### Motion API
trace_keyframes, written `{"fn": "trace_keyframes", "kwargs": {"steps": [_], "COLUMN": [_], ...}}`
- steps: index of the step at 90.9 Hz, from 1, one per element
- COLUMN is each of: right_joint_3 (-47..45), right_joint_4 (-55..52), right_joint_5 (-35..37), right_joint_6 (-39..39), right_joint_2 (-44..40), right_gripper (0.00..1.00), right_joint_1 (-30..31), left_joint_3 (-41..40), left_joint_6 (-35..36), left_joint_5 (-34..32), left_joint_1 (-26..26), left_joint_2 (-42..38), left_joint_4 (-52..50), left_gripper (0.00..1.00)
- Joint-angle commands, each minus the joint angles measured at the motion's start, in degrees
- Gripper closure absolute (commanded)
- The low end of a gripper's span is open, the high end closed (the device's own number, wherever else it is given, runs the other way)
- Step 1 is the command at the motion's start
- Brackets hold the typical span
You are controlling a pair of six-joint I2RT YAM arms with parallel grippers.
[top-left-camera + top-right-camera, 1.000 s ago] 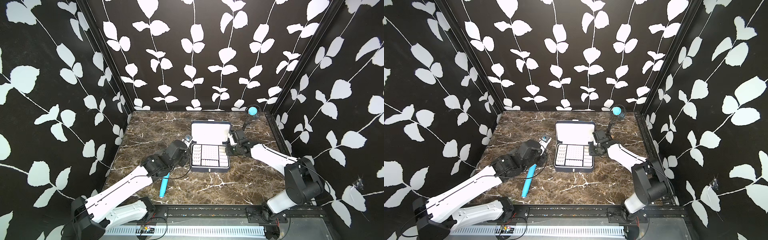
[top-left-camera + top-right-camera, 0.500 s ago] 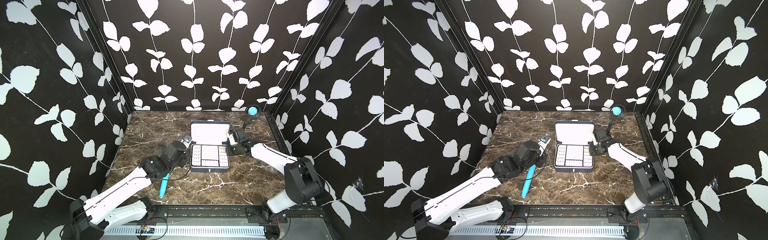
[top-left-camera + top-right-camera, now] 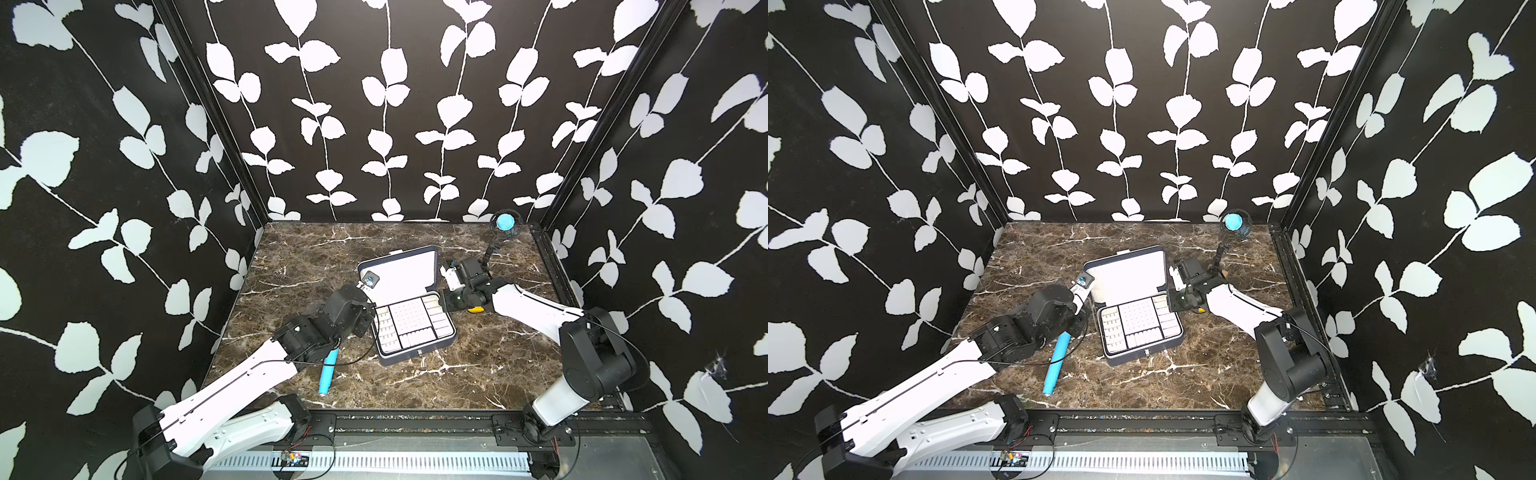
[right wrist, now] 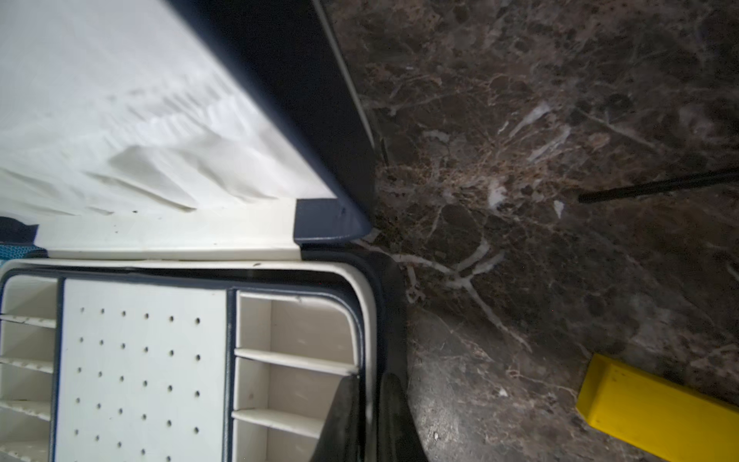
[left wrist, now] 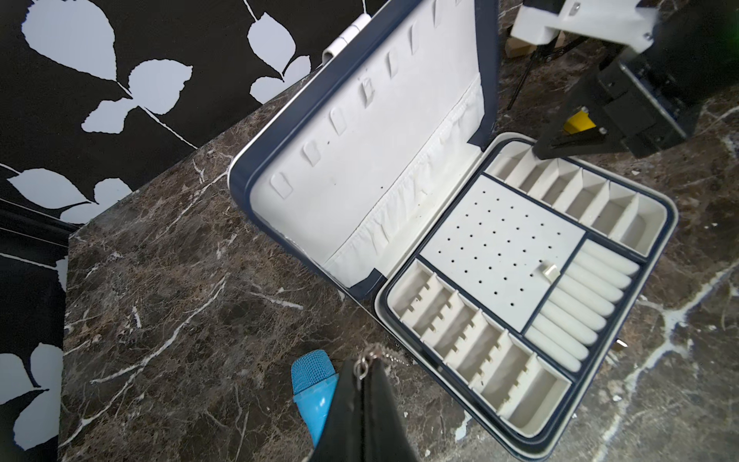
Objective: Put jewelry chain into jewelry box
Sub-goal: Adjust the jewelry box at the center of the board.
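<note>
The jewelry box (image 3: pixel 415 353) lies open mid-table, turned askew, with its white-lined lid (image 3: pixel 399 270) leaning back; it shows in both top views (image 3: pixel 1142 353). My left gripper (image 5: pixel 364 366) is shut on one end of the thin silvery jewelry chain (image 5: pixel 374 353). It hovers just off the box's left side, above the marble, and most of the chain is hidden. My right gripper (image 4: pixel 370 384) is shut on the box's right wall, one finger inside a side compartment and one outside. The left wrist view catches the right gripper (image 5: pixel 538 150) at that corner.
A blue microphone-like stick (image 3: pixel 328 370) lies on the marble under my left arm. By my right gripper sits a small yellow block (image 4: pixel 656 408). A blue-headed object on a black stand (image 3: pixel 505 222) is at the back right corner. Black walls enclose three sides.
The right gripper has closed on the box's right wall. The box has turned, its lid end swinging left. The left gripper stays shut on the chain.
</note>
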Motion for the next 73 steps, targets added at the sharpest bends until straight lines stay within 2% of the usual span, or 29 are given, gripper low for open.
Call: {"fn": "trace_keyframes", "kwargs": {"steps": [1, 24, 32, 41, 48, 60, 66, 73], "right_joint_3": [-3.82, -8.07, -6.72, -4.15, -2.35, -1.14, -1.78, -3.99], "right_joint_4": [-4.72, -4.98, -6.26, -7.80, -9.00, -9.56, -7.45, -1.55], "right_joint_5": [0.27, 1.91, 1.92, 2.04, 2.49, 3.27, 3.87, 8.73], "right_joint_6": [5.30, 8.49, 8.05, 8.05, 8.24, 12.29, 17.87, 26.80], "right_joint_2": [-3.61, -7.72, -7.65, -8.16, -9.54, -14.93, -18.12, -21.99], "right_gripper": [0.91, 0.91, 0.81, 0.57, 0.45, 0.37, 0.38, 0.38], "right_joint_1": [0.81, 1.17, 1.09, 1.09, 1.10, 1.25, 2.20, 5.51], "left_joint_3": [-0.77, -0.82, -0.68, -0.32, 0.05, 0.93, 1.56, 1.99], "left_joint_6": [-0.09, 0.18, 0.21, 0.11, 0.06, 0.83, 2.01, 3.81], "left_joint_5": [-0.78, -0.71, -0.73, -0.83, -0.96, -1.24, -1.86, -3.22], "left_joint_1": [0.34, 0.34, 0.34, 0.34, 0.34, 0.33, 0.34, 0.34], "left_joint_2": [-0.93, -0.74, -0.71, -0.82, -1.16, -1.87, -2.20, -2.80], "left_joint_4": [-0.22, -0.06, -0.11, -0.63, -1.15, -2.71, -3.80, -4.40], "left_gripper": [1.00, 0.99, 0.99, 0.99, 0.99, 0.99, 0.99, 0.99]}}
